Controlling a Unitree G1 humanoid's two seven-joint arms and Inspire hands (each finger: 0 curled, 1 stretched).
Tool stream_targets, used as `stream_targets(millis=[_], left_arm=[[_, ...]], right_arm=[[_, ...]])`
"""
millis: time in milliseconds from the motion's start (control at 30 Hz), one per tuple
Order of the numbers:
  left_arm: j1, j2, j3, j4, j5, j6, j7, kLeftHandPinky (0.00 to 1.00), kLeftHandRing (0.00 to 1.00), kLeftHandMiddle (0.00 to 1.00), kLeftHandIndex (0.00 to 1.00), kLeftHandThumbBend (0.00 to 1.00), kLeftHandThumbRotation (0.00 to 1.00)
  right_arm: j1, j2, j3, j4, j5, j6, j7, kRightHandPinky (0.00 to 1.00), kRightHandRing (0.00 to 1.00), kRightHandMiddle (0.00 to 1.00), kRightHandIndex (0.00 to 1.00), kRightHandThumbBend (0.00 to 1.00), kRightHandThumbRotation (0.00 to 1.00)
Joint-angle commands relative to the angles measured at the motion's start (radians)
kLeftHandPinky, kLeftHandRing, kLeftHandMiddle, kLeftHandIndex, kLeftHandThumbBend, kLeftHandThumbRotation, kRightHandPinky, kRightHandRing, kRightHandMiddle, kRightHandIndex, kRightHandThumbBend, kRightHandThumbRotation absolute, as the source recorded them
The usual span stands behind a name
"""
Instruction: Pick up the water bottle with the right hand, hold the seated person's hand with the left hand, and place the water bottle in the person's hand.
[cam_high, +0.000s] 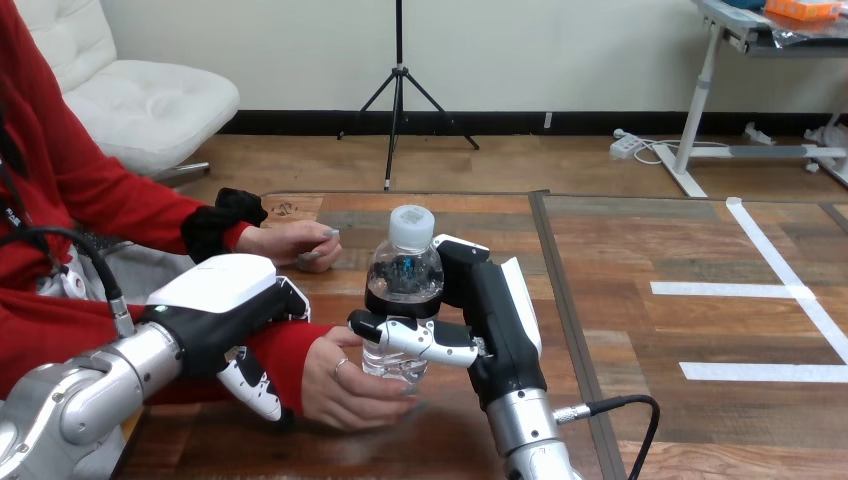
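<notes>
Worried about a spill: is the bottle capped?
Capped: a white cap sits on the bottle, which stands upright in the right hand.

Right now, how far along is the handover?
Done: the right hand grips the water bottle, and the left hand is curled round the person's wrist. In hand: the bottle's base sits in the person's hand, whose fingers wrap it. Left: the right hand releasing.

A clear, glossy plastic water bottle (404, 275). The left hand (212, 300) and right hand (497, 320) wear smooth glossy white shells over black plastic; forearms (90, 385) are silvery metal. Table (640, 250): grained wood.
</notes>
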Motion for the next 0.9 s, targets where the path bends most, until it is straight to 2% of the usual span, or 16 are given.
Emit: stream_targets(millis=[0,500,867], left_arm=[[-0.087,-0.027,0.084,-0.267,-0.101,-0.040,-0.001,0.35,0.37,0.40,0.42,0.97,0.00],[-0.074,-0.029,0.104,-0.298,-0.110,-0.039,-0.038,0.36,0.38,0.42,0.43,1.00,0.00],[-0.070,-0.032,0.113,-0.304,-0.127,-0.067,-0.049,0.37,0.39,0.44,0.45,1.00,0.01]], right_arm=[[-0.012,0.286,-0.045,-0.024,0.057,-0.113,-0.030,0.30,0.33,0.38,0.38,0.85,0.18],[-0.016,0.284,-0.047,-0.022,0.060,-0.089,-0.044,0.31,0.34,0.39,0.37,0.79,0.11],[-0.016,0.279,-0.045,-0.018,0.052,-0.068,-0.055,0.31,0.34,0.39,0.37,0.78,0.09]])
